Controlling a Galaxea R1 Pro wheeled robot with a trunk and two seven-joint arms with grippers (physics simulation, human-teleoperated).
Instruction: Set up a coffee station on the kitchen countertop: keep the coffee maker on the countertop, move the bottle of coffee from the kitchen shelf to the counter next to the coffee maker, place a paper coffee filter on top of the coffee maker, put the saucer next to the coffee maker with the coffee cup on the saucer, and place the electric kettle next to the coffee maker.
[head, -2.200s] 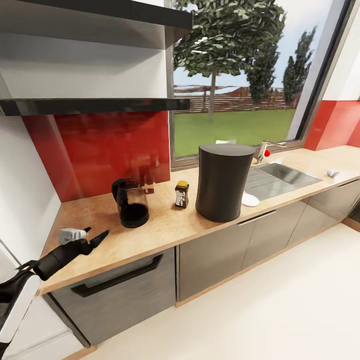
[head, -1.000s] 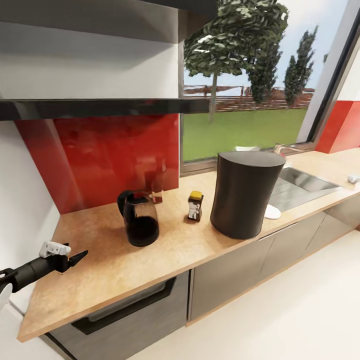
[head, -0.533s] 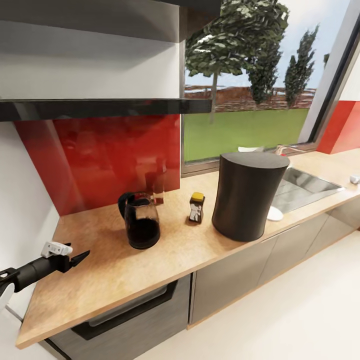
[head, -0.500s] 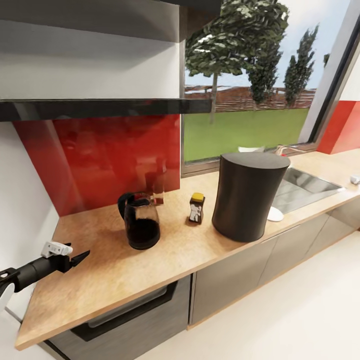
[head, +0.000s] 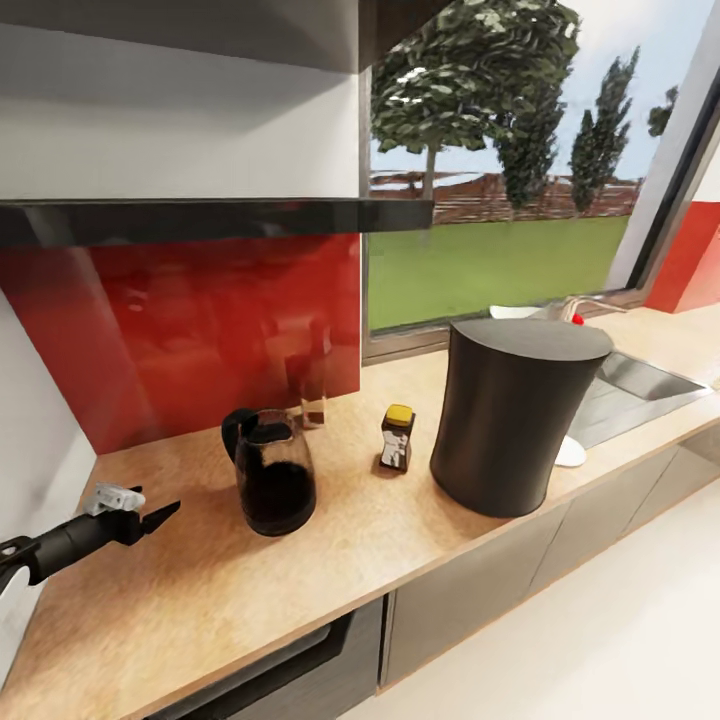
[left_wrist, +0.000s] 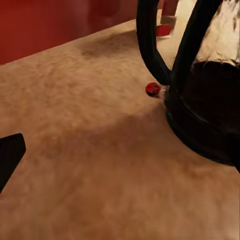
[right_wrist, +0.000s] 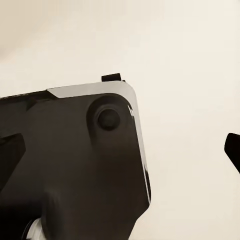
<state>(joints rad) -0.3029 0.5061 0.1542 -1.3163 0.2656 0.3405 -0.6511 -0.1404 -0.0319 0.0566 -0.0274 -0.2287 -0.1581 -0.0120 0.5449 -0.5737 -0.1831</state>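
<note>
Scanning from the biggest down: the countertop (head: 330, 530) runs as my working surface, with the coffee maker (head: 515, 415) standing tall at about 3 o'clock from centre, kept where the task wants it. The kitchen shelf (head: 215, 218) hangs at about 10 to 11 o'clock over the red backsplash (head: 190, 330). Next, the electric kettle (head: 268, 472) sits at 9 o'clock of the maker, well apart from it, handle turned toward my left gripper (head: 150, 519). I judge that is why the arm is lined up low over the surface: in the left wrist view the kettle (left_wrist: 200, 85) looms just ahead, the handle loop facing me. Left fingers look spread and hold nothing. The bottle of coffee (head: 396, 438) is already down on the surface, between kettle and maker, so a slide of the kettle toward the maker could clip it. A sliver of the saucer (head: 570, 452) peeks from behind the maker. Right fingers (right_wrist: 232, 150): released or clenched, I cannot tell.
</note>
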